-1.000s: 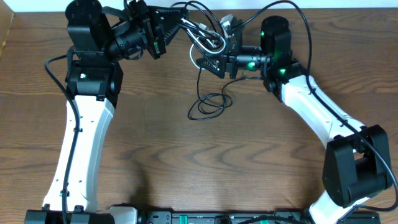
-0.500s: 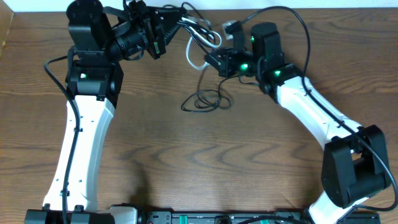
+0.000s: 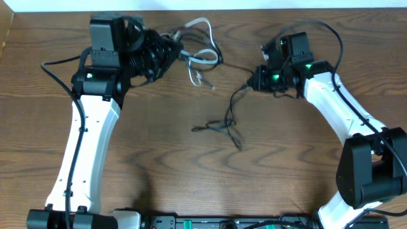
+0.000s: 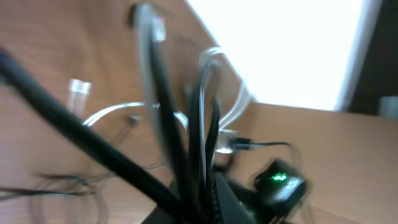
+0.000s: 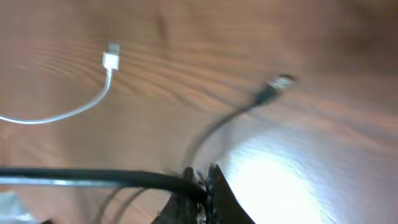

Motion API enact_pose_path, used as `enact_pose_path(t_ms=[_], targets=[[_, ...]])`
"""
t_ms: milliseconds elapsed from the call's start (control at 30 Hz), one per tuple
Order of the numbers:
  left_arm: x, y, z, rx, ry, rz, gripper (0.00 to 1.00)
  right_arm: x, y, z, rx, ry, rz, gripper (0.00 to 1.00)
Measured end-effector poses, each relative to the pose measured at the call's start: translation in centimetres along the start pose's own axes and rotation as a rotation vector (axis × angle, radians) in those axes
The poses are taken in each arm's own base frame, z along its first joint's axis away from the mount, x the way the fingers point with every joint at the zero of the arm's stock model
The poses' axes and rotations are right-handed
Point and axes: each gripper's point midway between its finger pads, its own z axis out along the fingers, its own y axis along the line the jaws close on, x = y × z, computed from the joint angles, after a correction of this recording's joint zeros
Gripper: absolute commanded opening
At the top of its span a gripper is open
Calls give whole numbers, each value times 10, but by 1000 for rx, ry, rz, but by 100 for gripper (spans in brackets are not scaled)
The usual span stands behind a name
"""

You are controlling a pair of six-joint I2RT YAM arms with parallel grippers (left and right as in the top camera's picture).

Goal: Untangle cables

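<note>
My left gripper (image 3: 173, 53) is at the back left, shut on the white cable (image 3: 205, 55), whose loops hang from it, one end trailing to the table (image 3: 198, 79). The left wrist view is blurred; the white loops (image 4: 219, 93) and dark strands run into the jaws (image 4: 205, 198). My right gripper (image 3: 255, 79) is at the back right, shut on the black cable (image 3: 230, 111). That cable drops to a loose tangle on the table (image 3: 219, 128). In the right wrist view the jaws (image 5: 203, 182) pinch the black cable, with its plug (image 5: 277, 82) and a white connector (image 5: 111, 62) beyond.
The brown wooden table (image 3: 159, 165) spans the view. The white left arm (image 3: 86, 146) runs down the left side and the right arm (image 3: 337, 108) down the right. The table's back edge meets a white wall (image 3: 210, 4).
The two grippers have pulled apart: the right one moved right with the black cable, the left one swung lower with the white loops. The black tangle slid toward the table's middle.
</note>
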Motion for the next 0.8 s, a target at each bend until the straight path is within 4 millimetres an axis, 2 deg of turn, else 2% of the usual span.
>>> enact_pose_path(t_ms=[100,167,267,400,567,800], targets=[[3,21,0,-96,-2,97,8,17,-28,-4,134,58,34,1],[0,29,-2,-136,-16,180,9,23,-59,-12,267,74,71,1],[-4,40,-4,-184,-19,294,13,22,-102,-32,413,61,133,1],[-3,48,-4,-216,4,422,15,22,-144,-56,509,43,220,1],[-2,56,-5,-251,24,521,14,26,-170,-73,536,56,258,1],[-26,97,-25,-521,-72,525,13,35,-189,-86,600,81,275,1]])
